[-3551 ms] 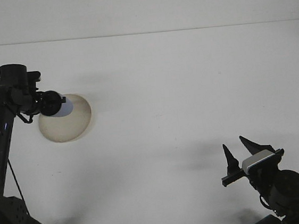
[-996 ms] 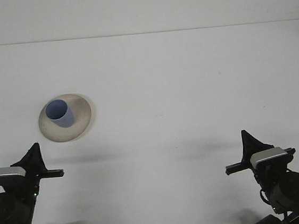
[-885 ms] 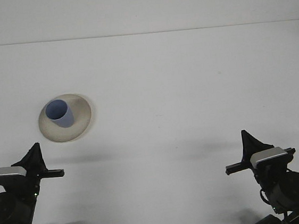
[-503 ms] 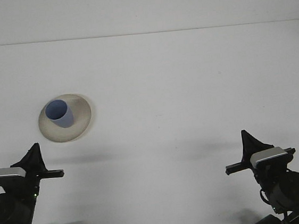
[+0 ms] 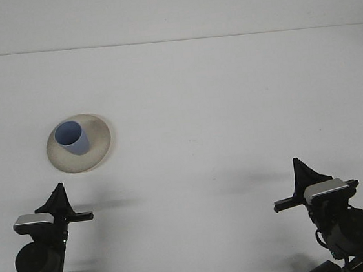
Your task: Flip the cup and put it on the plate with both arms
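Note:
A blue cup [image 5: 72, 137] stands upright, mouth up, on the left part of a beige plate [image 5: 98, 141] at the table's left. Nothing touches the cup. My left gripper [image 5: 58, 190] is low at the front left, well short of the plate, with its fingers together in a single point and nothing in them. At the front right my right gripper [image 5: 296, 164] is likewise shut and empty, far from the plate.
The white table [image 5: 217, 106] runs back to a pale wall at its far edge. Both arm bases sit at the bottom corners of the view.
The left arm, which held the cup over the plate 3.6 s ago, has let it go and pulled back; in the last half second it shifted right. The right gripper closed earlier.

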Tool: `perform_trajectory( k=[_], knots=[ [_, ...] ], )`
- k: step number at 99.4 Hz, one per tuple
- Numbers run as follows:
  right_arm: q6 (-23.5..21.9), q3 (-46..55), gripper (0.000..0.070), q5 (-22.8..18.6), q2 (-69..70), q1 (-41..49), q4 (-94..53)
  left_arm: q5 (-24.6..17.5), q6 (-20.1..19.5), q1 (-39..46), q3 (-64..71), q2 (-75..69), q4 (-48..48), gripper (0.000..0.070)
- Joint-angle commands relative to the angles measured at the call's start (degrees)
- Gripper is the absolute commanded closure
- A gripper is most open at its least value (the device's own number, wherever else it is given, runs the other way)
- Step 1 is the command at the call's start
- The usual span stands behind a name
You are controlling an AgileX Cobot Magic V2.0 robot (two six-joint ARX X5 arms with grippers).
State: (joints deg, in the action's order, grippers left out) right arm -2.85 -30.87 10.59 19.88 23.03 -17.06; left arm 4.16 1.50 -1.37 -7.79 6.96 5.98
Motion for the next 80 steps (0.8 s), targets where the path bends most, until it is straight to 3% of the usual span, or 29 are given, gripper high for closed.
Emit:
perform_trajectory(
  k=[1, 25, 80],
  knots=[
    [-0.6, -0.1, 0.0700, 0.0, -0.1, 0.2, 0.8, 0.0, 1.3, 0.0, 1.7, -1.8, 0.9, 0.0687],
    [-0.6, -0.1, 0.0700, 0.0, -0.1, 0.2, 0.8, -2.6, 2.6, 0.0, 7.0, -6.8, 0.6, 0.0687],
    [-0.6, -0.1, 0.0700, 0.0, -0.1, 0.2, 0.8, -2.6, 2.6, 0.0, 7.0, -6.7, 0.1, 0.0687]
  ],
)
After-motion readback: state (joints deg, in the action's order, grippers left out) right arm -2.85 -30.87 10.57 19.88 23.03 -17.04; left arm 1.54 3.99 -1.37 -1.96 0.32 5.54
